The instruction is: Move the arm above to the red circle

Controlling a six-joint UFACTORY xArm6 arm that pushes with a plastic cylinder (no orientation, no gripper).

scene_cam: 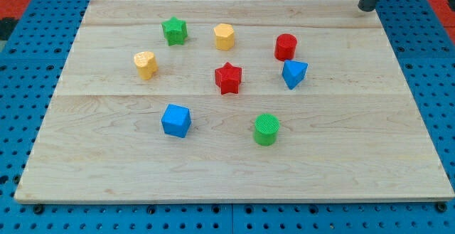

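1. Standing at the desk's (398,141) top-right corner, my tip (366,8) touches no block; the rod has no jaws, and its upper part is cut off.
2. The red circle (286,47) sits well apart, toward the view's lower left of my tip, just above the blue block (294,73).

My tip (366,8), the dark rod's lower end, sits at the top right corner of the pale wooden board (234,170). The red cylindrical circle block (286,47) lies nearest, down-left of it, and the blue angular block (294,73) is just below that.
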